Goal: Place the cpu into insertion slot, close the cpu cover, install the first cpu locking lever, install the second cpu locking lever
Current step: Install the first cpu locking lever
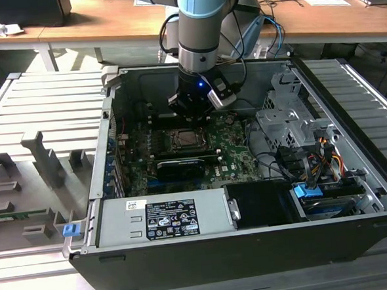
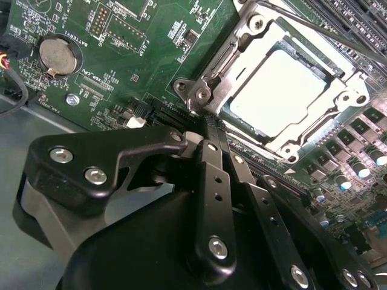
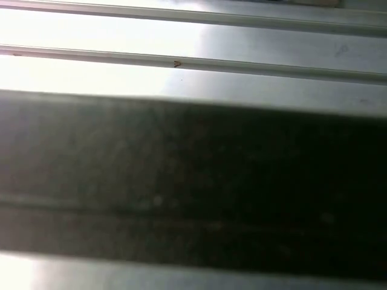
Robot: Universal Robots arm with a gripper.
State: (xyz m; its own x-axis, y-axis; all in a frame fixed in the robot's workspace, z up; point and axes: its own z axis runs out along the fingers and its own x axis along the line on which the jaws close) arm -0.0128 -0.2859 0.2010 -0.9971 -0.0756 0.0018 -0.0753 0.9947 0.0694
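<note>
Second wrist view, pincer (image 2: 208, 125) tips pressed together, cpu (image 2: 283, 90) seated under cpu cover (image 2: 346, 96) just beside

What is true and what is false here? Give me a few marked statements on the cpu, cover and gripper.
1. The cpu lies in the slot. True.
2. The cover stands raised. False: it lies flat around the cpu.
3. The gripper holds the cpu. False: it is shut at the slot's corner, off the cpu.
4. A round battery sits on the board. True.
</note>
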